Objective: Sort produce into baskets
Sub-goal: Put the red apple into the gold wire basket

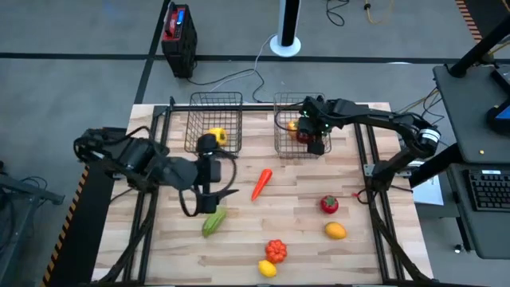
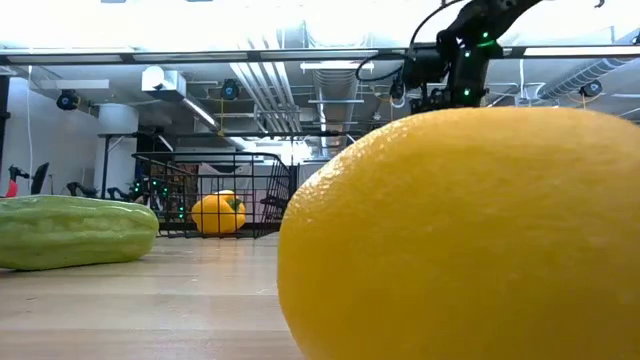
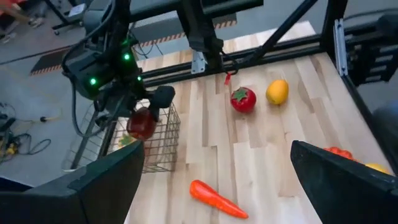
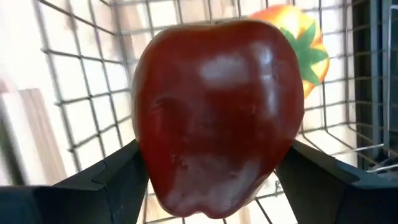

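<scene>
The right gripper is clenched on the dark red apple, holding it over the right basket at the bench's far edge; the right wrist view shows the apple pinched between both fingers with basket mesh and an orange piece just behind it. The coming move turns on that: the basket floor lies straight below the apple, so a release should drop it in beside the orange piece. The left gripper hangs open and empty near the middle of the bench, with the left basket, holding a yellow pepper, beyond it. The cucumber lies just beside this gripper, toward the near edge, its long axis slanting; the carrot lies to its other side, also slanted. The left arm is clearly the nearer to both. The tomato and orange sit right of the middle, the red pepper and lemon at the middle of the near edge.
</scene>
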